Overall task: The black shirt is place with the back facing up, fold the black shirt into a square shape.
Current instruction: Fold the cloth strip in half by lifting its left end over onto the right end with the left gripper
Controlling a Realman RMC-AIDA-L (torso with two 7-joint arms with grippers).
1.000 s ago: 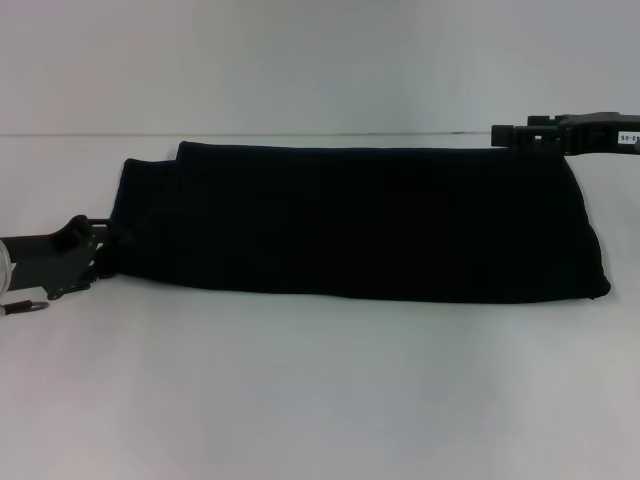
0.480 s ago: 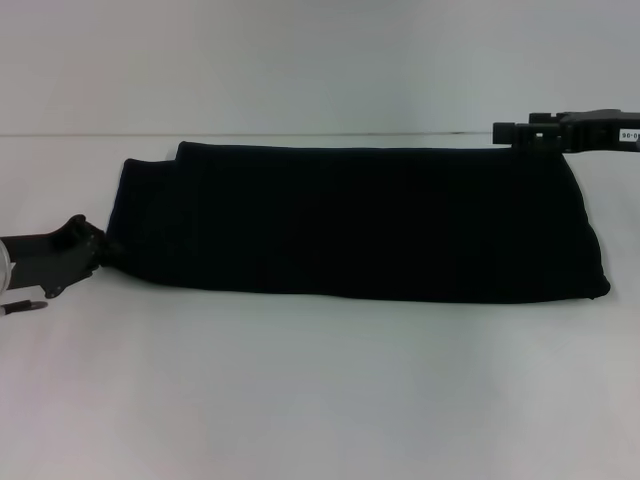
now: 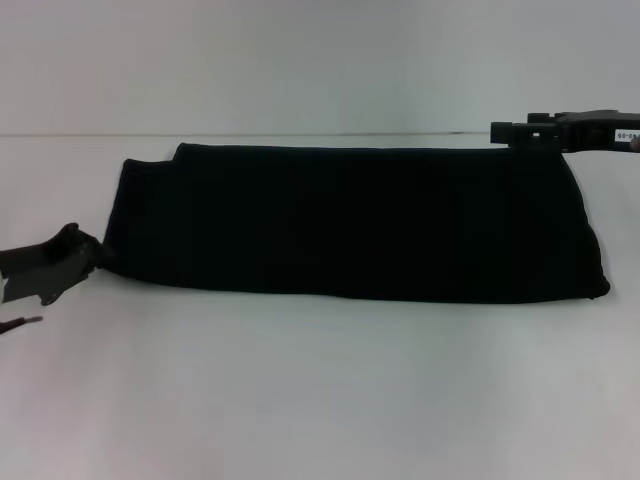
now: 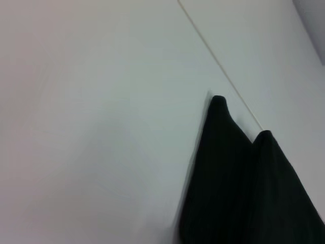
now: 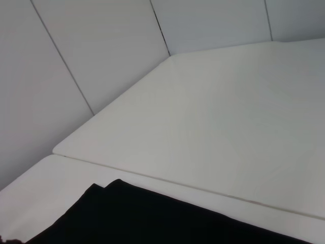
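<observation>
Left hand [image 3: 62,262] has closed over the last sec, at the near-left corner of the black shirt [image 3: 355,220]; now pinching the cloth. Its fingers are almost shut tbh. Right hand [image 3: 545,131] hasn't budged, parked at the far-right corner, can't tell how wide its fingers are. Shirt lies as a long folded band across the white surface [image 3: 320,390], so imo it still needs an end-to-end fold to get square. Plain pale wall [image 3: 320,60] behind, nothing else around.
</observation>
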